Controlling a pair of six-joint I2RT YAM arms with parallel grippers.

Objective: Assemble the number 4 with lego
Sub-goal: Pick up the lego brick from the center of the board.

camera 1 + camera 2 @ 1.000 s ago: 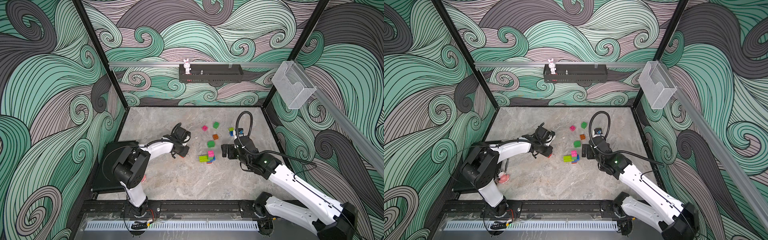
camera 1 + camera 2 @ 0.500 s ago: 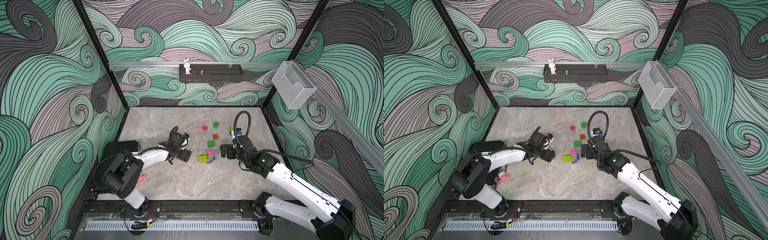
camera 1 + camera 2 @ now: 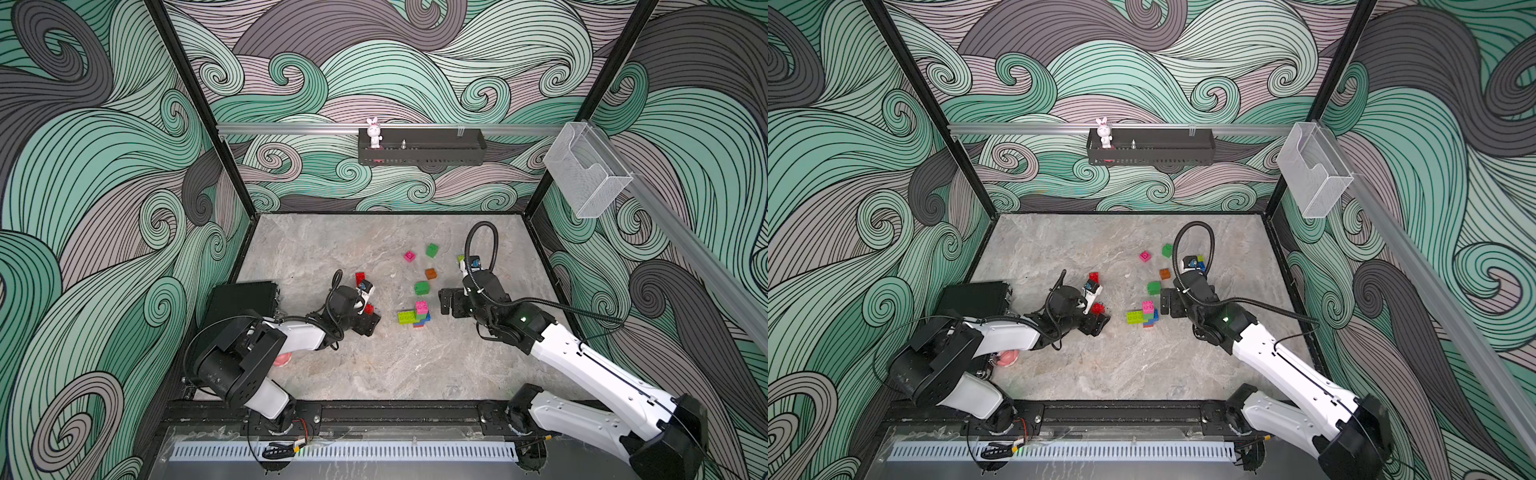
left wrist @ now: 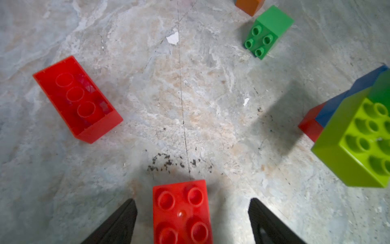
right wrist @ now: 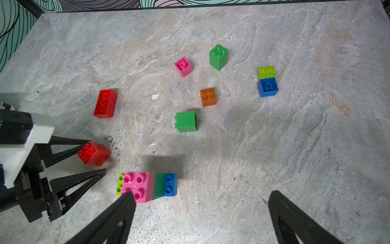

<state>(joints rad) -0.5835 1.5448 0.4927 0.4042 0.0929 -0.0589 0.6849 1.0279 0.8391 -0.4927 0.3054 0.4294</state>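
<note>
A pink-topped stack of lime, green, blue and red stands mid-table, loose bricks at its twelve o'clock, two red bricks at nine.

The picture's edge cuts off the near red brick, the lime brick and the orange brick in the left wrist view, and in a top view the left arm hides most of a pink object, leaving too little to identify.
</note>
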